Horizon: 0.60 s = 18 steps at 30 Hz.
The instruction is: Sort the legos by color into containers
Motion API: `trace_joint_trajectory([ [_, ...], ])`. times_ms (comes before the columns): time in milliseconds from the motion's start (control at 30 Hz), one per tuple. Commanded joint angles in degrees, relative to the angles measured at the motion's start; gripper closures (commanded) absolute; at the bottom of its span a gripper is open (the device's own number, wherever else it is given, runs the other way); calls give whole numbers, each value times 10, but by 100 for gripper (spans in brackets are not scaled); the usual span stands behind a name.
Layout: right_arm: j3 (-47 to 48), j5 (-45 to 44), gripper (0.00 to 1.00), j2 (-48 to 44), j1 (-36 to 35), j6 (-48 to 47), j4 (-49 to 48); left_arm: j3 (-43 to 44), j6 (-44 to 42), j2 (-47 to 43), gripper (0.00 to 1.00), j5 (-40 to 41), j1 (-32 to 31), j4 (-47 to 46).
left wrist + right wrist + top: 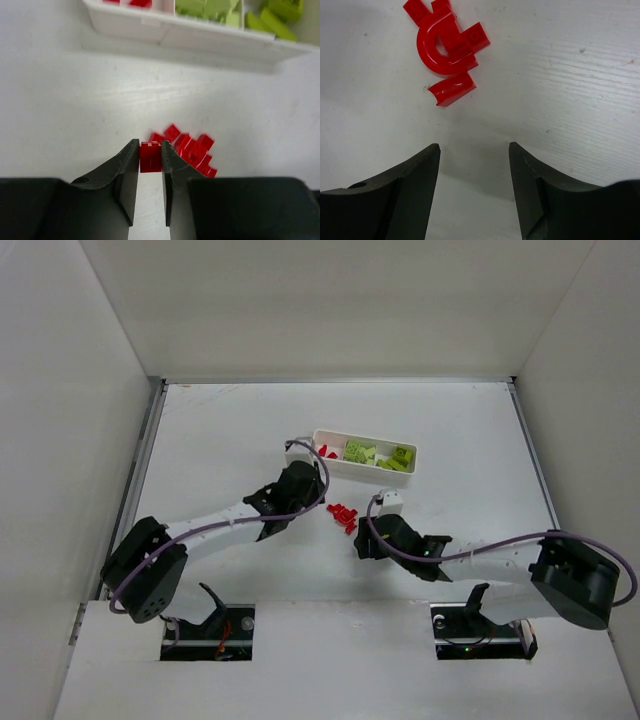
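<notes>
1. Red brick first. On the left wrist cam my left gripper is clamped on it, with both fingers pressed flat against its sides. It hangs near the left edge of the red pile, which lies on my side of the white tray, well short of its wall. The brick is off the table.
2. Right wrist cam: my right gripper is spread wide with nothing between the fingers, only bare table. The loose red pieces, including a curved red arch, lie just ahead of the tips and don't touch them.
3. Top cam: the tray has a few red legos in its left compartment and green legos in the middle and right ones. The red pile sits just in front of the tray, apart from it, between my two wrists.
</notes>
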State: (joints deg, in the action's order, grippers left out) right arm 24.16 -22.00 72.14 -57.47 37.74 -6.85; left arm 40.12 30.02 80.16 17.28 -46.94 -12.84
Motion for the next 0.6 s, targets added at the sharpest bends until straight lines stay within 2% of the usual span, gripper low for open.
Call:
trace_joint_trajectory([
  [0, 45, -4, 37, 29, -8, -27, -21, 60, -1, 3, 85, -23, 38, 0],
  [167, 57, -17, 36, 59, -8, -32, -30, 145, 10, 73, 84, -30, 88, -24],
  [433, 68, -49, 36, 99, -18, -26, -47, 295, -10, 237, 83, -27, 116, -32],
  [500, 76, -56, 35, 107, -24, -26, -46, 319, -13, 268, 79, -25, 122, -27],
  [567, 84, -62, 35, 122, -29, -27, -49, 333, -15, 286, 69, -21, 126, -27],
])
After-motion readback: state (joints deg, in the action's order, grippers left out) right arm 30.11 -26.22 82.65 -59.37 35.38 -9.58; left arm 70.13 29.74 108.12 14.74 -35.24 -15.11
